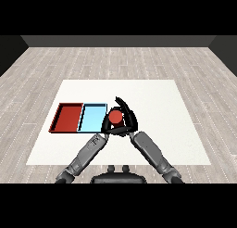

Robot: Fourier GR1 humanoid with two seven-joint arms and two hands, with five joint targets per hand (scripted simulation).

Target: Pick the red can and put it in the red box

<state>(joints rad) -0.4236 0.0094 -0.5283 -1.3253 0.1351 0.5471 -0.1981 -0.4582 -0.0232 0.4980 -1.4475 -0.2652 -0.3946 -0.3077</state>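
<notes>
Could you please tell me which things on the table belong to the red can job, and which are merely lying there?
Belonging to the job:
- red can
- red tray
- right robot hand, curled round the can
- left robot hand, close beside the can

Just lying about:
- light blue tray

even, bright light; white table (157, 129) glare-free, room edges dark.
</notes>
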